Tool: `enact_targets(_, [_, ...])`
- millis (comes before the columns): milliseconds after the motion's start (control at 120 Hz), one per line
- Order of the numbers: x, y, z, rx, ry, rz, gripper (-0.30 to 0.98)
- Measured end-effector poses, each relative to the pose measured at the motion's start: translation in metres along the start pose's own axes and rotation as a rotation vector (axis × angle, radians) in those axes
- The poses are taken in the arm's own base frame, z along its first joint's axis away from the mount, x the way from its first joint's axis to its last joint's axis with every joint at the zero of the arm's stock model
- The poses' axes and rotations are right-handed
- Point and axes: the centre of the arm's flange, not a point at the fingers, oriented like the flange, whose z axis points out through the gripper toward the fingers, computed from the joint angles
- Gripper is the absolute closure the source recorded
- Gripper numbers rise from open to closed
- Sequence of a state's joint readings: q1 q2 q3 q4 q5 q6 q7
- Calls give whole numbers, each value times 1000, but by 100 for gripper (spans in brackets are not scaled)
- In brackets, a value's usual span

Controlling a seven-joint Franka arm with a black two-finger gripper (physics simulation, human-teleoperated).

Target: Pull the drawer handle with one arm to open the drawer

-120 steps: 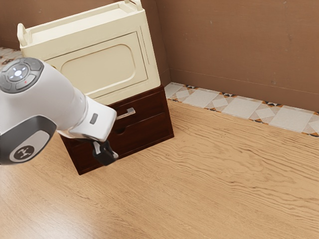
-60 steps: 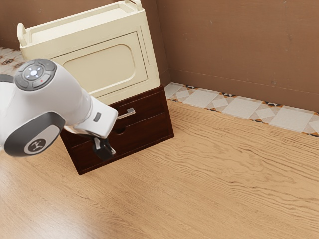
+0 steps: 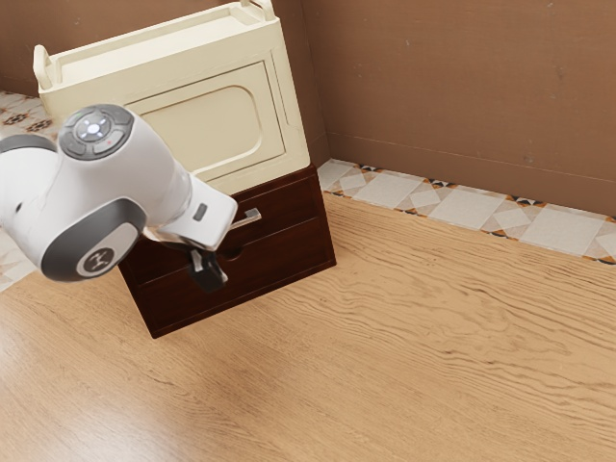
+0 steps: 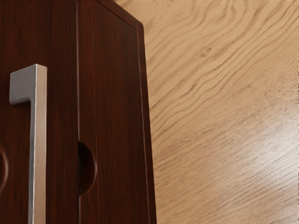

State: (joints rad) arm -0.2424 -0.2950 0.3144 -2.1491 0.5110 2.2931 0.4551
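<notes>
Just beyond the claw (image 3: 210, 274), the silver bar handle (image 4: 39, 140) is standing out from the closed upper drawer (image 3: 295, 204). You are seemingly working on the approach, with the bar near the claw but not visibly gripped. Whether the claw is released or clenched, you cannot tell, so you are wanting it confirmed wide before advancing. You are needing to bring it level with the bar, square it to the drawer face, and straddle the long rail rather than an end bracket. Once both sides are bearing on the rail, you are pulling straight out from the face, slowly; a skewed pull could slip off or bind the drawer.

Also close to the claw, the rounded notch (image 4: 88, 169) is marking the lower front panel (image 3: 274, 269); drifting that way, you are risking a bump on bare wood. Higher than the claw, the cream panelled box (image 3: 192, 125) is resting on the dark wood. Around and below the claw, the wood-grain floor (image 3: 433, 318) is leaving you room for backing away.
</notes>
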Motion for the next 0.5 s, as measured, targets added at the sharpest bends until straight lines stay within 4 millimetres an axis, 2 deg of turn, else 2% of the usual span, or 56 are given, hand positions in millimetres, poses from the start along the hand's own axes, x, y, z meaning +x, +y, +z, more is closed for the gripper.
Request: enact_targets(500, [2,-19,21,13,-1,-1,0])
